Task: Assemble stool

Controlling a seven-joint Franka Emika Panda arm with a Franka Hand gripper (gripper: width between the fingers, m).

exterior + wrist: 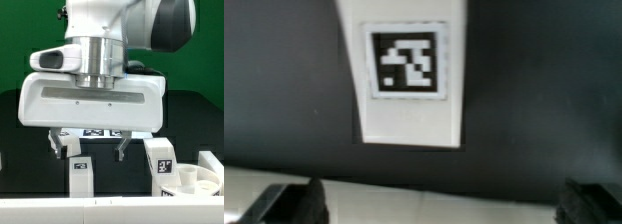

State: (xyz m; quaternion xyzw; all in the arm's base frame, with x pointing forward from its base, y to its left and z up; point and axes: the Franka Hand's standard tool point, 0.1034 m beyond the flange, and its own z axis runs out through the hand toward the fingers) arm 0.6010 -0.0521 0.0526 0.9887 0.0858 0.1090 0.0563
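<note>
My gripper [88,148] hangs open and empty above the black table, its dark fingers [57,145] spread wide. A white blocky stool leg [80,176] with a square marker tag stands just below and behind it. In the wrist view that leg [409,75] lies ahead of the open gripper [438,206], apart from both fingertips [288,205]. A second tagged leg [160,160] stands at the exterior view's right. The round dish-like seat [196,181] sits beside it at the far right.
The marker board [100,133] lies flat on the table behind the gripper. A white bar [100,211] runs along the table's front edge; it also shows as a pale band in the wrist view [420,190] between the fingers.
</note>
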